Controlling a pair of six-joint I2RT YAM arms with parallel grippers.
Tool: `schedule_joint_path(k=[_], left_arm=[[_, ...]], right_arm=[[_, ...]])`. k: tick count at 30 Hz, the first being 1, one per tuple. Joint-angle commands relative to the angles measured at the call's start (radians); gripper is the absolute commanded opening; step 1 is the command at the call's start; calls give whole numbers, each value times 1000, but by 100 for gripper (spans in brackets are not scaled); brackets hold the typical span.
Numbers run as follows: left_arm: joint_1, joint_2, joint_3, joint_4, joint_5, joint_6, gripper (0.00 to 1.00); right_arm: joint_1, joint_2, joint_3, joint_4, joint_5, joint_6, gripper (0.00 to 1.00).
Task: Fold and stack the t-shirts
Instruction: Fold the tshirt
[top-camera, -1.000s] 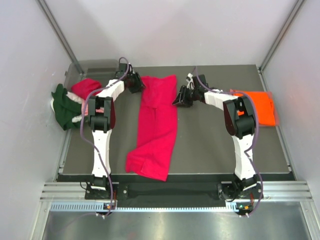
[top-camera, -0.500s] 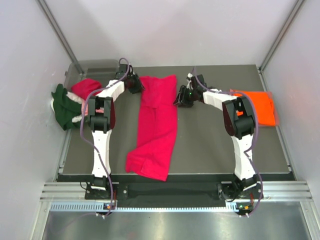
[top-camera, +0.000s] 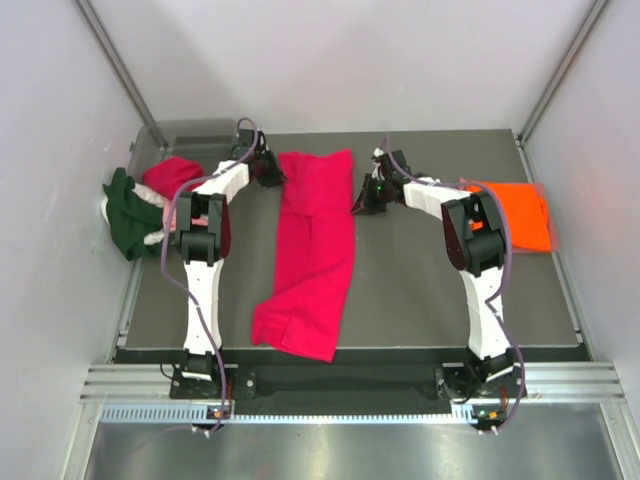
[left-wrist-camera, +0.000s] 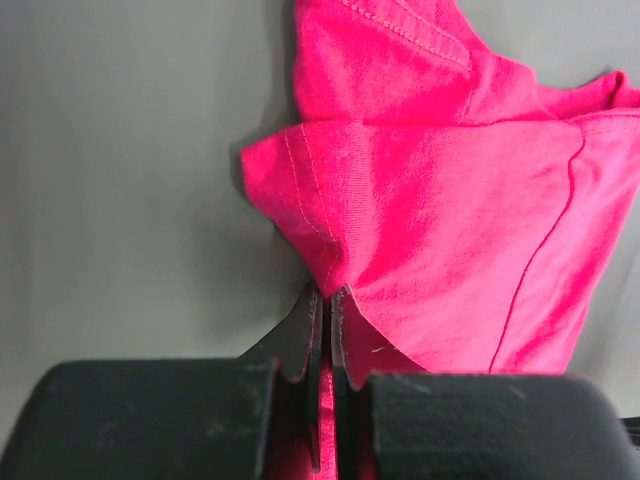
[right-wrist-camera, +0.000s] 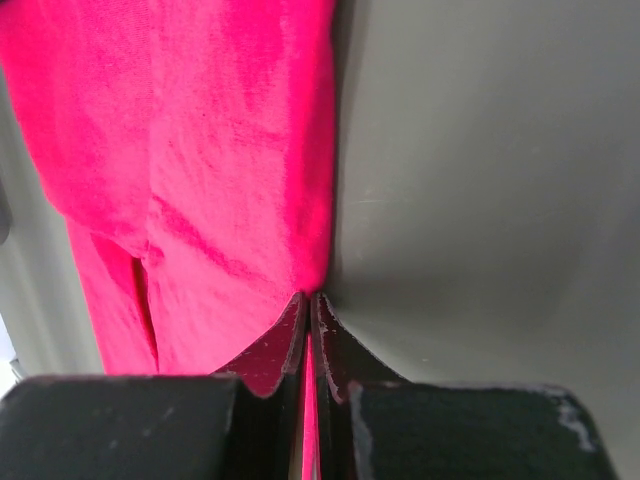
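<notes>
Your crimson t-shirt (top-camera: 315, 250) lies as a long, narrow band up the middle of the matte dark grey tabletop (top-camera: 420, 290). Its sides are folded in lengthwise and its near end is rumpled and skewed toward the left arm. The knit is soft and fine-grained, and the left wrist view shows a stitched hem and a thin seam line.

Your left hand (left-wrist-camera: 325, 292) is clenched on the shirt's far left edge. A sliver of red cloth sits between its black fingers (left-wrist-camera: 298, 335), and the fabric puckers to a point there. Your right hand (right-wrist-camera: 308, 296) is pinched tight on the far right edge, with red showing in the slit between its jaws.

An orange t-shirt (top-camera: 522, 215) lies flat and folded at the tabletop's right side. A dark green t-shirt (top-camera: 122, 212) sits crumpled at the left edge, beside a red bundle (top-camera: 170, 172) and the clear grey bin (top-camera: 185, 135).
</notes>
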Motion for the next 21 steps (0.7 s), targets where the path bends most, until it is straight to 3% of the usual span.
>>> schedule_joint_path(k=[1, 8, 15, 21], left_arm=[[-23, 23, -32, 36, 1, -46, 0], [-102, 23, -10, 92, -19, -90, 0], [-89, 135, 226, 9, -13, -98, 0], [-60, 189, 242, 93, 26, -107, 0]], right_arm=[[-46, -7, 5, -28, 21, -35, 0], [-121, -17, -4, -36, -6, -53, 0], [-190, 44, 112, -114, -17, -78, 0], [-201, 123, 229, -148, -19, -72, 0]])
